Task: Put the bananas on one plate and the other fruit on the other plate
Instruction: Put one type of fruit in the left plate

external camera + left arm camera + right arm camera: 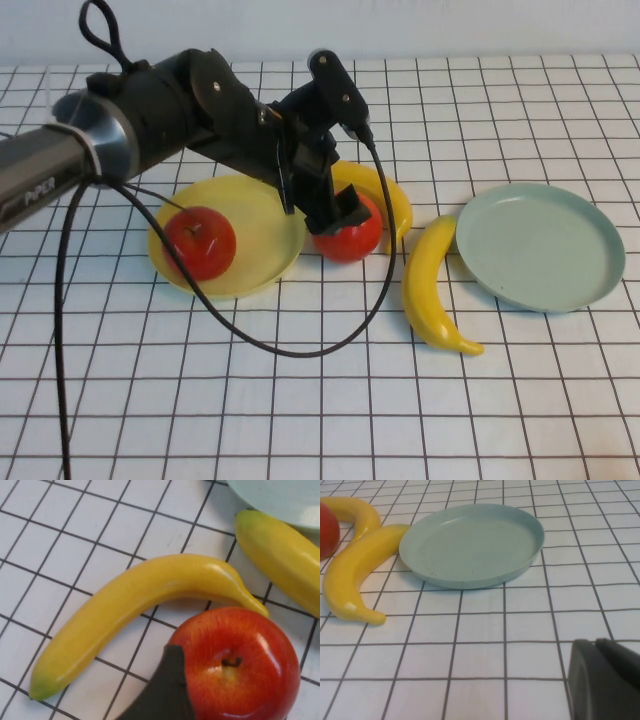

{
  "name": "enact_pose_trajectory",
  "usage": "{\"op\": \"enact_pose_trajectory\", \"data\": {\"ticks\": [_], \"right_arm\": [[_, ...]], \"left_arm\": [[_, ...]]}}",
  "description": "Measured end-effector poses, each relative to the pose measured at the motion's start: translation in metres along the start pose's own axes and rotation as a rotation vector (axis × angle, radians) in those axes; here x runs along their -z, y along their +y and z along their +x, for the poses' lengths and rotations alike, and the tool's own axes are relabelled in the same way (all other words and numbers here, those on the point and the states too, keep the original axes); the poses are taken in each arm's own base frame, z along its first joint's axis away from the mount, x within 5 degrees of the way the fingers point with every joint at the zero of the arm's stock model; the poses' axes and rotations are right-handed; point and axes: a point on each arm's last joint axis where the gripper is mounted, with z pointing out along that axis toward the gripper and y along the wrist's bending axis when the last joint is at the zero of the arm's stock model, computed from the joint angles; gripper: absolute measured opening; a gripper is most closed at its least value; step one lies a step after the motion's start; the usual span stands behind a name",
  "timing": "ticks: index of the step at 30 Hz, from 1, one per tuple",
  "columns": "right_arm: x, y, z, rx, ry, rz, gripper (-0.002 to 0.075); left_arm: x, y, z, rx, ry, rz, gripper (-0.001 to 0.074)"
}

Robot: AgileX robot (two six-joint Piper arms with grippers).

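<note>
Left gripper (pixel 345 215) spread around apple (pixel 352 235), "PIPER" on arm (pixel 60 165), right gripper (pixel 605 680) closed.

White tablecloth (pixel 300 420) w/ black grid lines covers whole work surface, 12 to 6 o'clock. Plain pale wall (pixel 400 25) runs along far edge at 12 o'clock.

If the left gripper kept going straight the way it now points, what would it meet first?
Most likely the red apple beside the yellow plate: the left gripper, open, already sits right over it. The right gripper is out of frame.
</note>
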Motion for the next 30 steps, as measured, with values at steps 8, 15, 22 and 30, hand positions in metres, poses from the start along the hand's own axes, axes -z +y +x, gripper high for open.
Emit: {"op": "enact_pose_trajectory", "data": {"ticks": [8, 15, 22, 30], "right_arm": [[0.000, 0.000, 0.000, 0.000, 0.000, 0.000, -0.0016], [0.000, 0.000, 0.000, 0.000, 0.000, 0.000, -0.0016], [0.000, 0.000, 0.000, 0.000, 0.000, 0.000, -0.0016], [0.000, 0.000, 0.000, 0.000, 0.000, 0.000, -0.0016]], "left_arm": [[-0.026, 0.000, 0.014, 0.018, 0.037, 0.016, 0.0652], [-0.036, 0.005, 0.018, 0.025, 0.022, -0.033, 0.0652], [-0.048, 0.003, 0.025, 0.041, 0.044, 0.001, 0.0652], [-0.050, 0.005, 0.023, 0.064, 0.038, 0.001, 0.0632]]}}
